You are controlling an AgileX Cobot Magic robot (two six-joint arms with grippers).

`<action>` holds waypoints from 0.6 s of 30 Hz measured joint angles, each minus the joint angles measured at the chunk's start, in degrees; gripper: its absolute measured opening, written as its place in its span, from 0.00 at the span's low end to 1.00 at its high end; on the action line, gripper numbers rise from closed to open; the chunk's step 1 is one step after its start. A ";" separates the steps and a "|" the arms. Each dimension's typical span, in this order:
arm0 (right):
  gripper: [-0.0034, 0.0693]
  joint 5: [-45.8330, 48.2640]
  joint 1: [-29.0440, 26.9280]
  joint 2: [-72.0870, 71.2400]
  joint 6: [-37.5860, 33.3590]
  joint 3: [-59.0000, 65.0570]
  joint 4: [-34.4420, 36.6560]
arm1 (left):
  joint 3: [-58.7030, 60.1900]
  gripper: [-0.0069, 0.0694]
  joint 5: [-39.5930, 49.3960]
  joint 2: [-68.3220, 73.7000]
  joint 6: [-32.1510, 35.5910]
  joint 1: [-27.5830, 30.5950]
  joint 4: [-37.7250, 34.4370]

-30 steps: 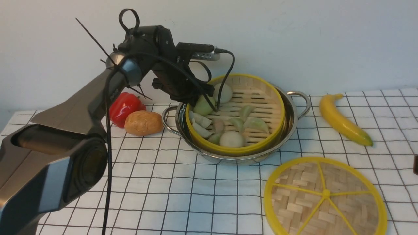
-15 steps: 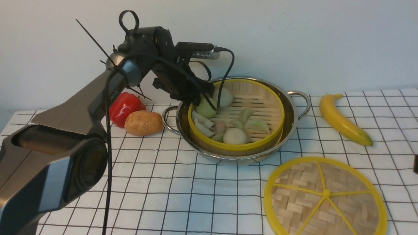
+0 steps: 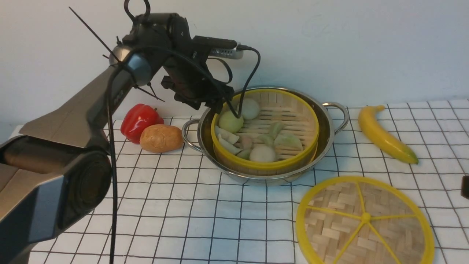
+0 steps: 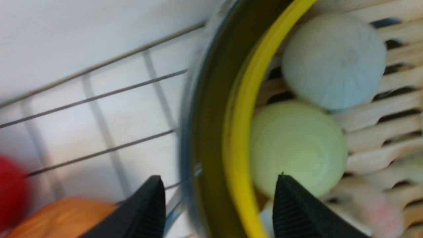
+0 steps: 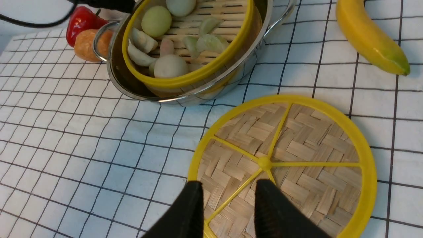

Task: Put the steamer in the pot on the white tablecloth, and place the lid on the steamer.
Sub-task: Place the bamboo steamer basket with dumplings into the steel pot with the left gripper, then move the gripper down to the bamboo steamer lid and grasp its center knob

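Observation:
The steamer [image 3: 264, 167], holding pale dumplings and buns, sits level inside the steel pot [image 3: 329, 126] on the white tablecloth [image 3: 183, 205]. My left gripper [image 3: 219, 105] is open just above the steamer's far left rim. In the left wrist view [image 4: 218, 178] its fingers straddle the yellow rim [image 4: 238, 132] and pot wall [image 4: 205, 115] without touching. The lid [image 3: 364, 218] lies flat on the cloth at the front right. My right gripper [image 5: 228, 183] is open and empty, hovering over the lid [image 5: 297, 148]. Only a dark sliver of it [image 3: 465, 187] shows in the front view.
A red pepper [image 3: 137, 119] and a potato [image 3: 160, 138] lie left of the pot, close to its left handle. A banana [image 3: 384, 135] lies to the pot's right, behind the lid. A white wall stands close behind the table.
The steamer went from tilted and held at its left rim to lying level in the pot. My left gripper let go and rose up and slightly left.

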 joint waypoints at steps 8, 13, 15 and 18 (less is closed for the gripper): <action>0.38 0.46 0.00 12.39 -8.51 0.00 10.56 | -0.06 0.51 1.48 -6.66 -0.10 0.05 5.99; 0.38 2.54 0.00 19.50 -18.48 0.00 22.75 | -0.06 0.33 1.53 -12.18 -0.05 0.00 3.76; 0.38 3.97 0.00 21.73 -21.35 0.00 26.14 | -0.06 0.27 1.58 -14.76 0.22 0.00 2.68; 0.38 6.40 0.00 24.47 -25.45 0.00 30.46 | -0.06 0.17 1.58 -19.26 1.66 0.00 1.40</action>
